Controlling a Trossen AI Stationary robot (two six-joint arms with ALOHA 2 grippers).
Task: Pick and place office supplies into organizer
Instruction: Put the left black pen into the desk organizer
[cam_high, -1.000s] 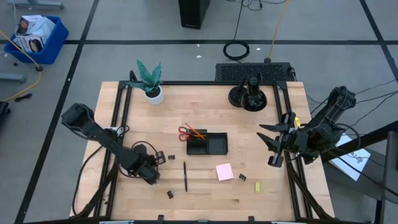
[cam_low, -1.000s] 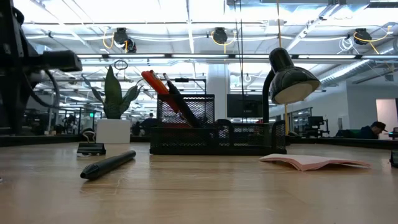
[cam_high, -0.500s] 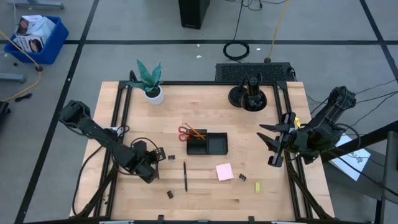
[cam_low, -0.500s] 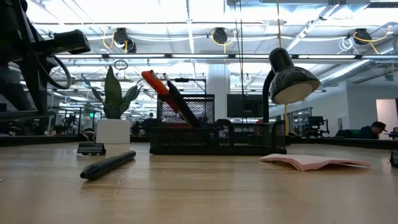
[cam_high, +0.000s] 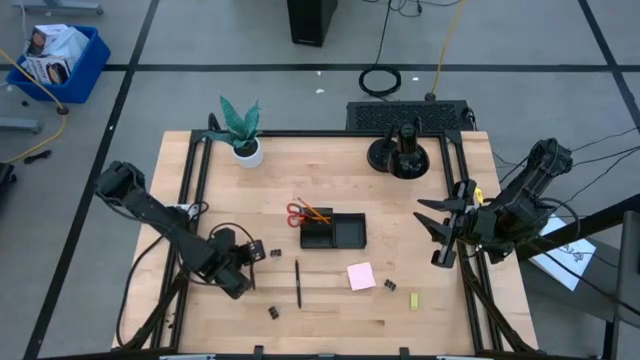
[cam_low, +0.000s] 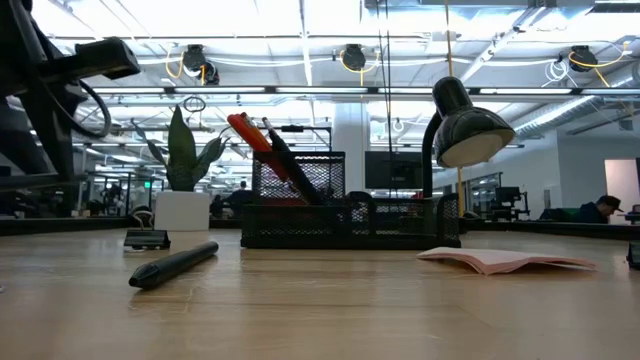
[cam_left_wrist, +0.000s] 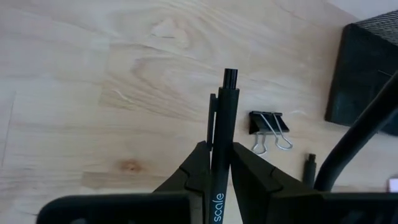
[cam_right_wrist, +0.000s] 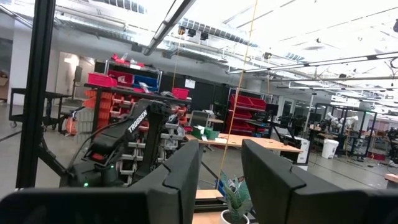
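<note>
Pen (cam_left_wrist: 219, 163) in left gripper (cam_left_wrist: 216, 163), off-table.

The word "scale" was printed in pale letters along the barrel of the black pen (cam_left_wrist: 221, 146), near where the left end effector (cam_left_wrist: 215, 167) clamped it. In the right wrist view, "TROSSEN" ran in white capitals along a dark link of the other robot arm (cam_right_wrist: 138, 123) across the bench. The printing on the box in the blue bin (cam_high: 62, 58) on the floor was too small to read.
</note>
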